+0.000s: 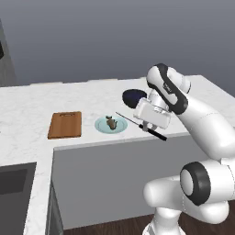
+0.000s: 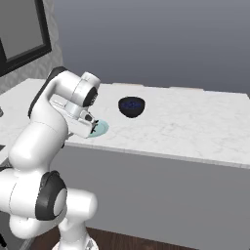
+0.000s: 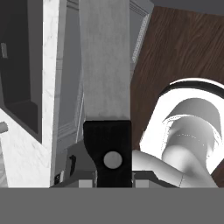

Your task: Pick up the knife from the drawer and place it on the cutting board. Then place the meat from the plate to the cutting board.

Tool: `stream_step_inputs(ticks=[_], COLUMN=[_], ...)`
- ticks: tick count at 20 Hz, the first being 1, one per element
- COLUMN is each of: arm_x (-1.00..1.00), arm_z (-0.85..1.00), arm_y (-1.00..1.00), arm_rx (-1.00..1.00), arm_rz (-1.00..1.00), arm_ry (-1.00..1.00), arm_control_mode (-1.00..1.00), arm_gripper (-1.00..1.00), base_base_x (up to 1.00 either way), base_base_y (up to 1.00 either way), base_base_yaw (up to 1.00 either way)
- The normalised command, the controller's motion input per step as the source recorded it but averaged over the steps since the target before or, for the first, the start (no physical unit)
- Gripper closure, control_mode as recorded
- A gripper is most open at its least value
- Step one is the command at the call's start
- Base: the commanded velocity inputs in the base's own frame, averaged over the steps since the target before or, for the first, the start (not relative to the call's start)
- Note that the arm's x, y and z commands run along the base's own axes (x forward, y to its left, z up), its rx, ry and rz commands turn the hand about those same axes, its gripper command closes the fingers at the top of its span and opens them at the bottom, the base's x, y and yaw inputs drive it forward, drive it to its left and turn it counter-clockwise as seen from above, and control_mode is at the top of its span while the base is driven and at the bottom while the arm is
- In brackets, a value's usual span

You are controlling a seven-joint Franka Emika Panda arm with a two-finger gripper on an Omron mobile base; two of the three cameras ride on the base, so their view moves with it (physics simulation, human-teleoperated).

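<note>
Jaws pinching knife (image 1: 140,124) by its black handle, blade apparently levelled over plate (image 1: 120,126), so I can carry it left to cutting board (image 1: 65,124).

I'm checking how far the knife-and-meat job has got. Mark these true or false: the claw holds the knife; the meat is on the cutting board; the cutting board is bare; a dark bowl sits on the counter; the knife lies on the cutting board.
1. The claw holds the knife. True: it is shut on the black handle, the blade pointing out over the counter.
2. The meat is on the cutting board. False: it lies on the plate.
3. The cutting board is bare. True.
4. A dark bowl sits on the counter. True, behind the plate.
5. The knife lies on the cutting board. False: it is held up to the right of the plate.
</note>
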Motion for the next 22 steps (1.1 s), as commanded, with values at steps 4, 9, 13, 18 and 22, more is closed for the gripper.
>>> stream_step_inputs(ticks=[4,9,13,18,22], arm_x=[0.0,0.0,0.0,0.0,0.0], arm_z=[0.0,0.0,0.0,0.0,0.0], arm_y=[0.0,0.0,0.0,0.0,0.0], arm_rx=[0.0,0.0,0.0,0.0,0.0], arm_rz=[0.0,0.0,0.0,0.0,0.0], arm_ry=[0.0,0.0,0.0,0.0,0.0], arm_control_mode=[1.0,1.0,1.0,1.0,1.0], arm_gripper=[1.0,1.0,1.0,1.0,1.0], base_base_x=[0.0,0.01,0.2,0.25,0.5], base_base_y=[0.78,0.54,0.06,0.0,0.0], base_base_yaw=[0.0,0.0,0.0,0.03,0.01])
